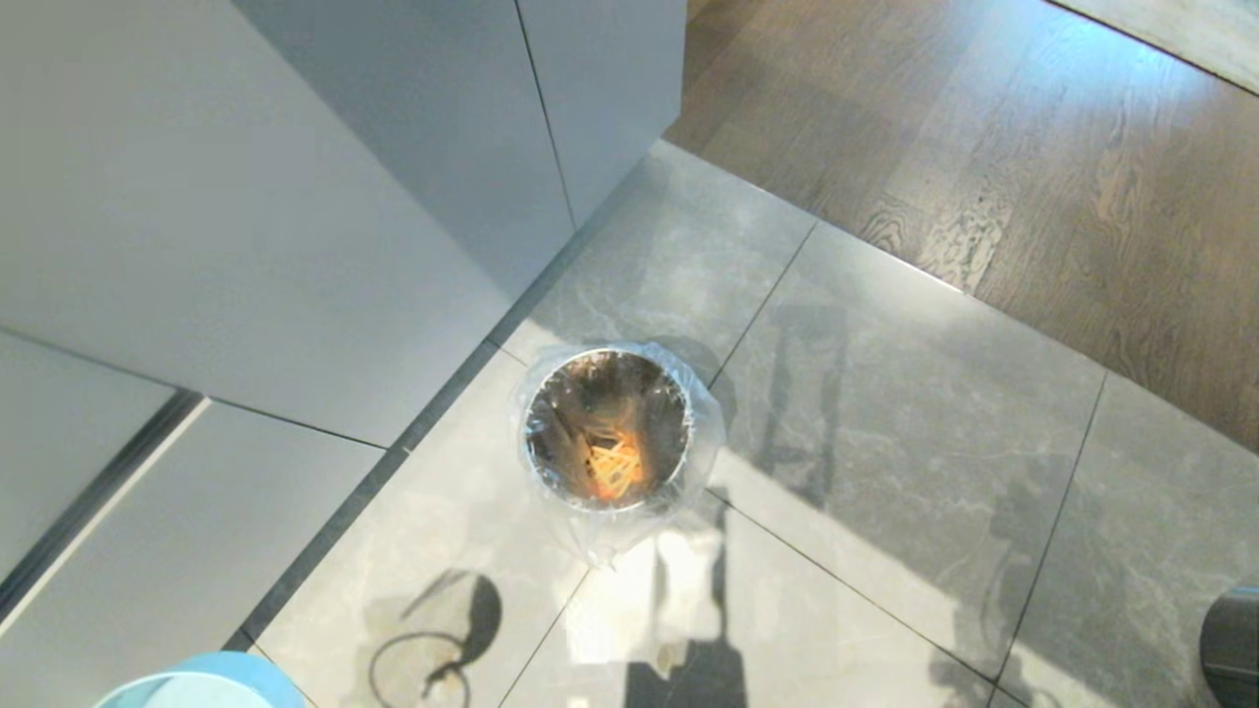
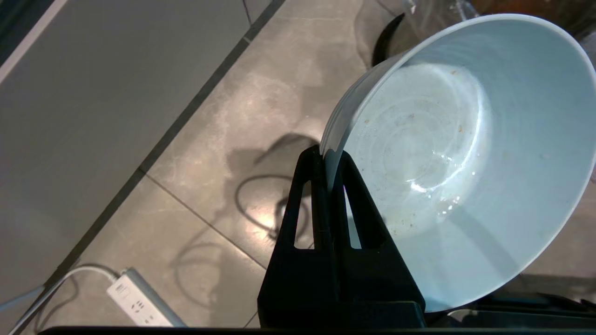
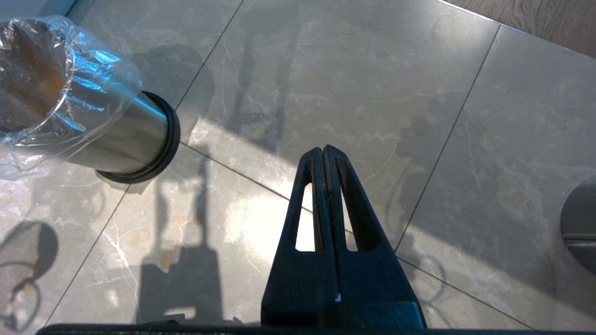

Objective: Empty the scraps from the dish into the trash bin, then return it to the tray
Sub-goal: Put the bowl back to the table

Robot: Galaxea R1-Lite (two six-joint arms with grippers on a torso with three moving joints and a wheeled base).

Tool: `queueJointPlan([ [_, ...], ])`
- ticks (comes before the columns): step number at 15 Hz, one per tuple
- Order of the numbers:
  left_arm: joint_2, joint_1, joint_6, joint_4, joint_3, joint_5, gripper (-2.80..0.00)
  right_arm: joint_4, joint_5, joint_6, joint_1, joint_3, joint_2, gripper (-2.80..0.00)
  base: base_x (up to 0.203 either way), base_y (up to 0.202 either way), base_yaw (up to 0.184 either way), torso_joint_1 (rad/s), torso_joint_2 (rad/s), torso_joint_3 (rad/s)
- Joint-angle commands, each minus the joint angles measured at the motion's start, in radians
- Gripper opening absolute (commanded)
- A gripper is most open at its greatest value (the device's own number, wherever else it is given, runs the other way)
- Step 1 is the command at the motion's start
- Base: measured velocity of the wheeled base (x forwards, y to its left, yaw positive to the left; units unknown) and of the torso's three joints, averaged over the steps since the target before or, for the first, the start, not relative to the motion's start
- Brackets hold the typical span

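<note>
My left gripper (image 2: 326, 156) is shut on the rim of the dish (image 2: 465, 153), a pale blue-white bowl that holds only crumbs and a wet sheen. The dish's rim (image 1: 197, 683) peeks in at the head view's lower left. The trash bin (image 1: 607, 428), shiny metal with a crinkly clear bag, stands on the floor ahead; orange and yellow scraps (image 1: 615, 467) lie inside it. In the right wrist view the trash bin (image 3: 107, 130) is off to the side, and my right gripper (image 3: 324, 149) hangs shut and empty over the tiles. The tray is out of view.
Grey cabinet fronts (image 1: 295, 197) rise close behind the bin. A white power strip (image 2: 137, 304) with its cable lies on the tiles near the cabinet base. Wooden flooring (image 1: 1033, 147) begins beyond the tiles. A dark rounded object (image 1: 1234, 644) sits at the right edge.
</note>
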Motion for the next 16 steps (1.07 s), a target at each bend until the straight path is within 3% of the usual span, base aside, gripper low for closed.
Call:
queueJointPlan([
  [1,-0.065,-0.01,-0.001,0.0,0.0,0.0,-2.8,0.0,-0.001,0.001,0.0,0.0,0.0,-2.8,0.0,0.0,0.0,0.0,0.0,0.0],
  [6,-0.252,0.006,-0.003,0.005,0.0,-0.001,-2.8,0.0,-0.001,-0.001,0.0,0.0,0.0,-2.8,0.0,0.0,0.0,0.0,0.0,0.0],
  [16,-0.251,0.006,0.005,0.006,0.0,-0.002,-2.8,0.0,-0.001,0.0,0.0,0.0,0.0,-2.8,0.0,0.0,0.0,0.0,0.0,0.0],
])
